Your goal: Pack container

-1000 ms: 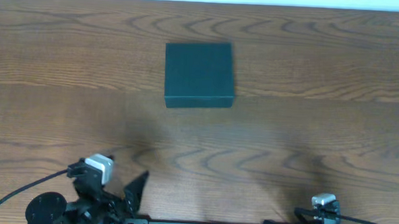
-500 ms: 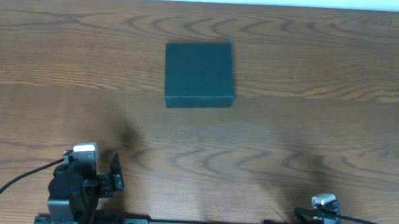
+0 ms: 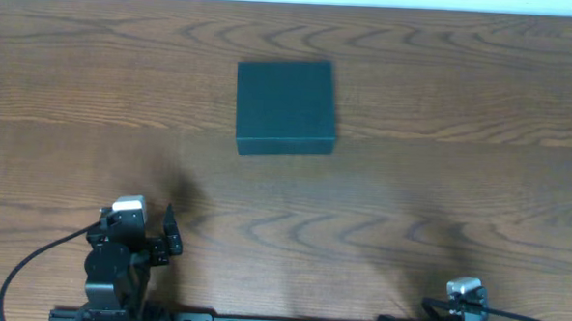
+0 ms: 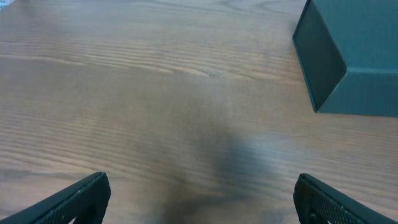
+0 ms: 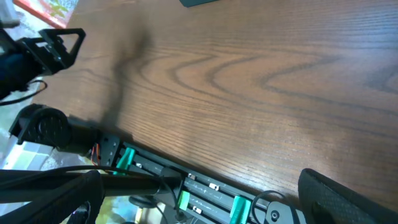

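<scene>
The container (image 3: pixel 285 106) is a dark teal-black square box with its lid closed, at the back middle of the wooden table. It also shows at the upper right of the left wrist view (image 4: pixel 354 56). My left gripper (image 3: pixel 169 240) is at the front left, well short of the box. Its fingers are wide apart and empty in the left wrist view (image 4: pixel 199 199). My right arm (image 3: pixel 464 296) rests at the front right edge. My right gripper (image 5: pixel 199 205) is open and empty over the table's front rail.
The wooden table (image 3: pixel 410 205) spreads between the arms and the box. A black rail with green clips (image 5: pixel 186 186) runs along the front edge. A red packet (image 5: pixel 46 9) lies off to the left, near my left arm (image 5: pixel 37 53).
My left arm has turned and shifted left from pointing right, then edged slightly forward. The right arm and the container have not moved.
</scene>
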Robot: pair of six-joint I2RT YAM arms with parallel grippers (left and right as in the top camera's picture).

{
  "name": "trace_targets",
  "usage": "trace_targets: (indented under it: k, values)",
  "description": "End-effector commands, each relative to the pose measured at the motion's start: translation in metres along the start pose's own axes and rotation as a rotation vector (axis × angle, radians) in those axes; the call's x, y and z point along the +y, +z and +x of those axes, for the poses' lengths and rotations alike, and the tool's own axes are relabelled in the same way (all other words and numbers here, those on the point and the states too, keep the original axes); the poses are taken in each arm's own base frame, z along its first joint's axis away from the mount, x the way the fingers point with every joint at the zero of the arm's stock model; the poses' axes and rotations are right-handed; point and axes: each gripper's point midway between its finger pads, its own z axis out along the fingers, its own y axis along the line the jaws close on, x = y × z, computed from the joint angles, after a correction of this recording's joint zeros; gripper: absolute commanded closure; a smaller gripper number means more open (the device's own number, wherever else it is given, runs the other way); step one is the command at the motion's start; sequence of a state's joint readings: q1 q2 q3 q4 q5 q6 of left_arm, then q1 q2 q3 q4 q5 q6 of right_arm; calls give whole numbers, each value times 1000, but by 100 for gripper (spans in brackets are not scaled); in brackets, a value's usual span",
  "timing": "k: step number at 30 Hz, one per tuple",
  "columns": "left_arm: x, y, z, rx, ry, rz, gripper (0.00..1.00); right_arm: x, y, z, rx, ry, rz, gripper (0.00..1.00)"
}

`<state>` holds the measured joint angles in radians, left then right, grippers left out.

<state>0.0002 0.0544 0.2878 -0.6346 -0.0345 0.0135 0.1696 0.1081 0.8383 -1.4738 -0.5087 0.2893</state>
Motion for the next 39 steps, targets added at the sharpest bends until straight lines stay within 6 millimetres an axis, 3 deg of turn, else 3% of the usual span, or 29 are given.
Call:
trace_targets:
  k: [1,12,39]
  values:
    - [4,4,5,-16,-30,-21,5,2,0,2,5,9,-15,1]
    - [-9,22,38,54,-29,49,5,2,0,2,5,9,-15,1]
    - [-9,22,38,57,-28,52,5,2,0,2,5,9,-15,1]
